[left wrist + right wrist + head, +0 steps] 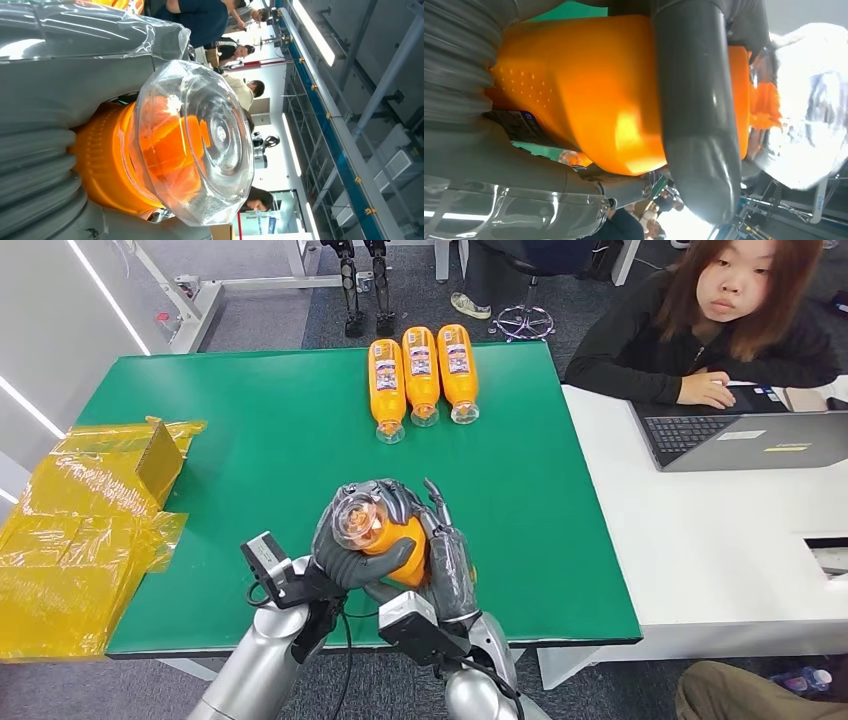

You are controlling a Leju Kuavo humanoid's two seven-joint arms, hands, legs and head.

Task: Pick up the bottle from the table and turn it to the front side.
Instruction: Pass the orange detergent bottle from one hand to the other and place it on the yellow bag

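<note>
While the left hand is gripping it, the orange bottle (392,536) is sitting raised above the near part of the green table (250,460), its clear cap (356,521) pointing up toward the camera. The left hand (345,550) is wrapping the neck and cap end; the right hand (447,558) is resting open against the body. Three more orange bottles (421,375) are lying side by side at the far edge. A person (715,325) is sitting at a laptop (745,438) on the white desk (700,550).
</note>
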